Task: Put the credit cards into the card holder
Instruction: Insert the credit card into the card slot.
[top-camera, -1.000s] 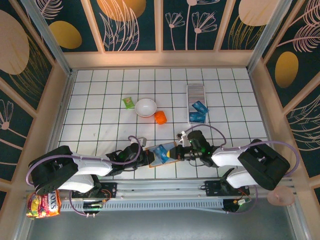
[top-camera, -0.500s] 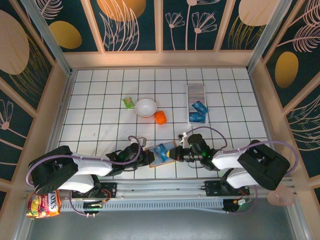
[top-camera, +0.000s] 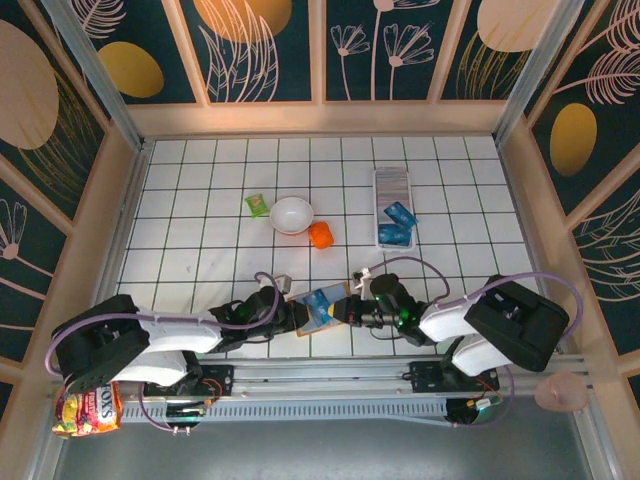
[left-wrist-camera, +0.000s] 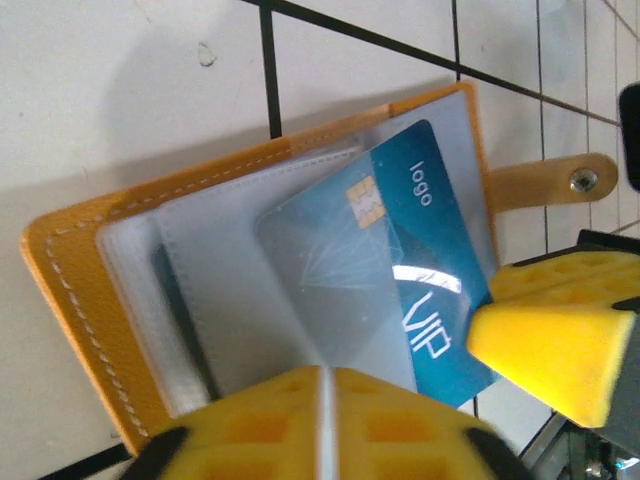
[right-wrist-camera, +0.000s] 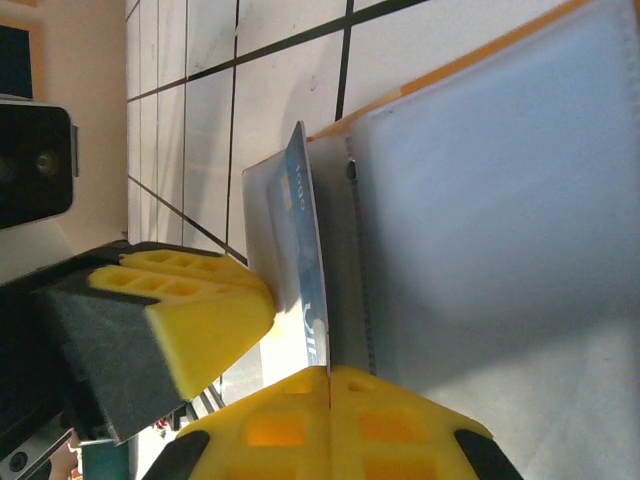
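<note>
At the wallet (left-wrist-camera: 70, 280), the right tool (right-wrist-camera: 328, 378), fully closed, pinches a credit card (left-wrist-camera: 400, 260).

1. From above, the light is bright and even; the white gridded tabletop (top-camera: 200, 230) shows only soft, short shadows beside the open tan-orange leather wallet (top-camera: 336, 301).
2. In the left wrist view, a white glare streak crosses the bright blue credit card (left-wrist-camera: 400, 270) inside the wallet. A soft grey shadow lies on the tile above the wallet, and the yellow-padded left gripper (left-wrist-camera: 325, 410) below it is blurred.
3. In the right wrist view, the light is warm; the wallet's pale lining looks hazy, and the yellow-padded right gripper (right-wrist-camera: 328, 400) below it is fairly sharp.
</note>
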